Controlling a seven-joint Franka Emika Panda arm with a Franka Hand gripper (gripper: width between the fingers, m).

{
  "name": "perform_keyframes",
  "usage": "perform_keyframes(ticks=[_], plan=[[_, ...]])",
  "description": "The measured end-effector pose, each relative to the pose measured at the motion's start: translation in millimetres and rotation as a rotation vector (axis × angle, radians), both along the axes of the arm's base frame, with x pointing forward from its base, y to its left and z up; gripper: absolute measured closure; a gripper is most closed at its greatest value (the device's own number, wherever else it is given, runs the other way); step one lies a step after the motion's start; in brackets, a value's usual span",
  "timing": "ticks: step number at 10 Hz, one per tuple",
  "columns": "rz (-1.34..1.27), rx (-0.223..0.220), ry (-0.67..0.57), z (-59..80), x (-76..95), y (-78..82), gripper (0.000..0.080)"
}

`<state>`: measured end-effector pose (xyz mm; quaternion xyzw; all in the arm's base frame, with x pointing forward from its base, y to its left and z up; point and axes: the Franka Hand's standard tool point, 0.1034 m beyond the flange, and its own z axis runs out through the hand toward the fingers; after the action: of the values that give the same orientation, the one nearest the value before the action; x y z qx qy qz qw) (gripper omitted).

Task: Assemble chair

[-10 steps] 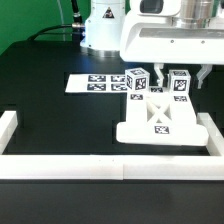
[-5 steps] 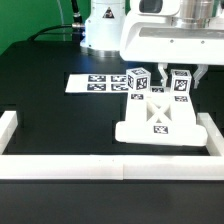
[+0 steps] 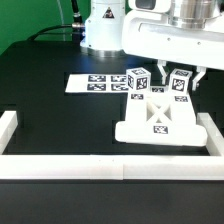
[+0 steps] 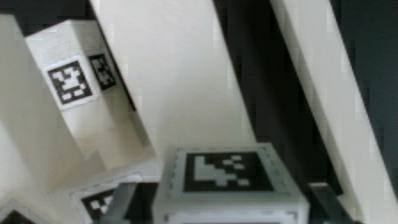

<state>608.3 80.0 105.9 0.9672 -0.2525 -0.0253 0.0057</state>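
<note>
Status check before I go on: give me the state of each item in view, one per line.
Chair assembly: partly built, resting on the table against the border rail, two tagged posts upright.
Hand: fingers visible in the exterior view, open or shut cannot be told.
Marker board: flat on the table, bare.
Border rail: in place along the table edge.

Glossy white arm [image 3: 165, 45], black cables [image 3: 72, 12]
</note>
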Motion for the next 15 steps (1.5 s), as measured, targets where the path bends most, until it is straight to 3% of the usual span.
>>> perform_keyframes(ticks=[11, 12, 13, 14, 15], plan=[[-0.609, -0.024, 0.003, 0.0, -0.3, 4.5, 0.0528], [-0.590, -0.024, 0.003, -0.2, -0.4, 4.3, 0.0466], [-0.556, -0.022, 0.003, -0.2, -0.4, 4.3, 0.0301], [-0.547, -0.022, 0.004, -0.2, -0.6, 4.3, 0.0301], [-0.492, -0.021, 0.005, -0.1, -1.0, 3.9, 0.0183]])
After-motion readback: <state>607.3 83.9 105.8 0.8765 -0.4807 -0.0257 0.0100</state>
